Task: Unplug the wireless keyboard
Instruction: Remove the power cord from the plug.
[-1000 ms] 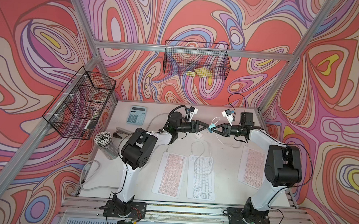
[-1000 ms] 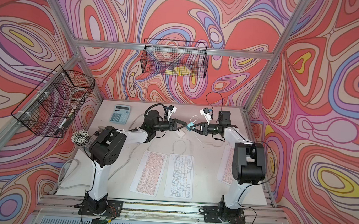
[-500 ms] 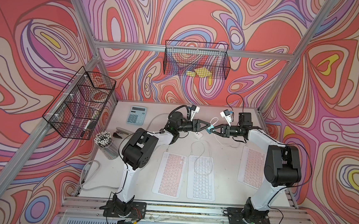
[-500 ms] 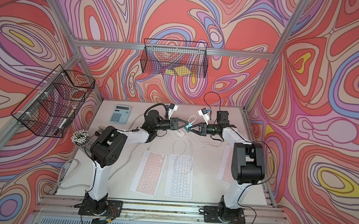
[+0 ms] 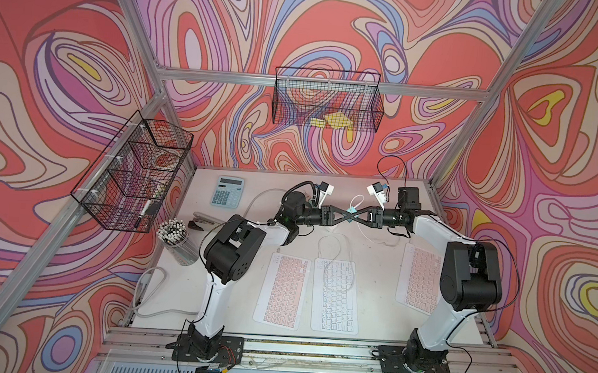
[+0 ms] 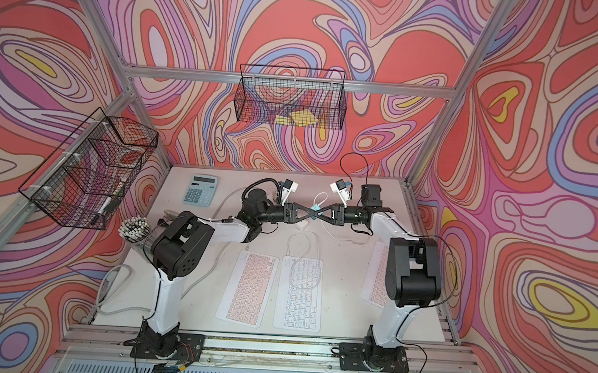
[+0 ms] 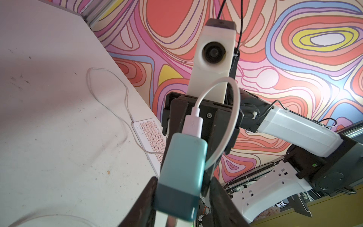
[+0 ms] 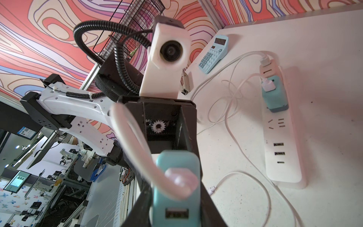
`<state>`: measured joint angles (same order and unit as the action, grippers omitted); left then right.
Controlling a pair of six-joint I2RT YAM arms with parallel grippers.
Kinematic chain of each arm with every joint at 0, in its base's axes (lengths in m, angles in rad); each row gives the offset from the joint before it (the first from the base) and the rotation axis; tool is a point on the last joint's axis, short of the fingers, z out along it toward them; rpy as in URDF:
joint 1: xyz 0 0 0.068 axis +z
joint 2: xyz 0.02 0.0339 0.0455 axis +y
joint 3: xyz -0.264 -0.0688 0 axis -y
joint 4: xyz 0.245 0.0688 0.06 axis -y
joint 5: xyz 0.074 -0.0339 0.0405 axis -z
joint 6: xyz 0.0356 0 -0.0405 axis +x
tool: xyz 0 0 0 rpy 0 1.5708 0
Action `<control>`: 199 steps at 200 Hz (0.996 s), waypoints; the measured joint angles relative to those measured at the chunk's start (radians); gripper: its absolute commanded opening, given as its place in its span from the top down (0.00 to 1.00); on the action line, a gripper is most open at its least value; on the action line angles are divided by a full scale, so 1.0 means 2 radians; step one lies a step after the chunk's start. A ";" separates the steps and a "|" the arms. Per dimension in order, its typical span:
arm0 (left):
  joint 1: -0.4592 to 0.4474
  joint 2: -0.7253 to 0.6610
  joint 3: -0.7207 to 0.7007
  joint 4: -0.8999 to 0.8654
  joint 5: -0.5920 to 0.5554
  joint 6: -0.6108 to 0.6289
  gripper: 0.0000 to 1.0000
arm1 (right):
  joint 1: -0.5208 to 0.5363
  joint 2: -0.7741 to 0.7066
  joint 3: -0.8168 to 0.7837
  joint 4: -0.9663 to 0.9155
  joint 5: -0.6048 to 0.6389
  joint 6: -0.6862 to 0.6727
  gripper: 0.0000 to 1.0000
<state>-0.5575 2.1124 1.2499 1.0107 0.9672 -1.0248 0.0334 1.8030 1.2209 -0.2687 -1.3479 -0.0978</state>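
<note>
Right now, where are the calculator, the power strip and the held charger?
calculator [image 5: 227, 196]: top view, its keypad.
power strip [image 8: 282, 172]: right wrist view, bare white top.
charger [image 7: 182, 167]: left wrist view, teal side face.

Bright, even light fills both top views — shadows on the table [image 5: 378, 272] are faint and soft, and the frame posts [image 5: 497, 75] bow toward the edges. In the right wrist view the close teal charger [image 8: 176, 173] and white cable [image 8: 129, 137] blur; the table washes out pale.

I see a teal charger [image 7: 182, 167], its plug [image 7: 191, 125] pale pink, its cable [image 7: 237, 110] white; behind the charger the wall [image 7: 294, 59] swirls red, pink, lilac and yellow.
</note>
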 measured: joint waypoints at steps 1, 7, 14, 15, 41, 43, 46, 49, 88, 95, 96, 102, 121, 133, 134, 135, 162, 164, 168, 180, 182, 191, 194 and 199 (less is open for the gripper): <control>0.000 0.000 0.000 0.000 0.000 0.000 0.61 | 0.000 0.000 0.000 0.000 0.000 0.000 0.73; 0.000 0.000 0.000 0.003 0.002 -0.001 0.61 | 0.000 0.000 0.000 0.000 -0.002 0.000 0.73; 0.000 0.000 0.000 0.005 0.005 -0.003 0.59 | 0.000 0.000 0.000 0.000 -0.004 0.000 0.73; 0.001 0.000 0.000 0.006 0.005 -0.004 0.59 | 0.000 0.000 0.000 0.000 -0.005 -0.001 0.73; 0.002 0.000 0.000 0.013 0.002 -0.014 0.50 | 0.000 0.000 0.000 0.000 -0.007 -0.001 0.73; 0.002 0.000 0.000 0.014 0.002 -0.016 0.50 | 0.000 0.000 0.000 -0.001 -0.007 -0.001 0.73; 0.002 0.000 0.000 0.016 0.000 -0.017 0.50 | 0.000 0.000 0.000 -0.001 -0.007 -0.001 0.73; 0.002 0.000 0.000 0.018 0.000 -0.019 0.50 | 0.001 0.000 0.000 -0.001 -0.007 -0.002 0.73; 0.009 0.000 0.000 0.033 -0.007 -0.031 0.53 | 0.002 0.001 0.001 -0.008 -0.007 -0.007 0.72; 0.010 0.000 0.000 0.034 -0.007 -0.032 0.54 | 0.003 0.001 0.002 -0.009 -0.006 -0.008 0.72; 0.010 0.000 0.000 0.034 -0.007 -0.032 0.54 | 0.003 0.001 0.002 -0.009 -0.006 -0.008 0.72; 0.010 0.000 0.000 0.035 -0.007 -0.033 0.54 | 0.004 0.001 0.002 -0.010 -0.006 -0.009 0.72; 0.011 0.000 0.000 0.038 -0.007 -0.035 0.54 | 0.006 0.003 0.002 -0.013 -0.006 -0.010 0.72; 0.010 0.000 0.000 0.040 -0.007 -0.036 0.54 | 0.007 0.003 0.002 -0.015 -0.007 -0.011 0.72; 0.010 0.000 0.000 0.040 -0.007 -0.036 0.54 | 0.007 0.003 0.002 -0.016 -0.007 -0.011 0.72; 0.010 0.000 0.000 0.040 -0.007 -0.036 0.54 | 0.007 0.003 0.002 -0.016 -0.007 -0.011 0.72; 0.010 0.000 0.000 0.043 -0.007 -0.036 0.54 | 0.007 0.003 0.002 -0.017 -0.007 -0.011 0.72; 0.010 0.000 0.000 0.044 -0.007 -0.036 0.54 | 0.007 0.003 0.002 -0.017 -0.007 -0.011 0.72; 0.010 0.001 0.000 0.044 -0.007 -0.037 0.54 | 0.007 0.003 0.002 -0.017 -0.007 -0.011 0.72; 0.010 0.002 0.000 0.048 -0.007 -0.039 0.54 | 0.007 0.003 0.002 -0.017 -0.007 -0.010 0.72; 0.010 0.002 -0.001 0.049 -0.007 -0.039 0.54 | 0.007 0.003 0.002 -0.017 -0.007 -0.010 0.72; 0.010 0.003 -0.002 0.052 -0.007 -0.040 0.52 | 0.007 0.003 0.002 -0.017 -0.007 -0.010 0.72; 0.010 0.004 -0.002 0.053 -0.007 -0.040 0.52 | 0.007 0.003 0.002 -0.017 -0.007 -0.010 0.72; 0.009 0.004 -0.004 0.056 -0.007 -0.041 0.51 | 0.007 0.003 0.002 -0.017 -0.007 -0.010 0.72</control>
<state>-0.5388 2.1208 1.2415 1.1229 0.9527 -1.1061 0.0479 1.8095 1.2251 -0.3031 -1.3613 -0.1188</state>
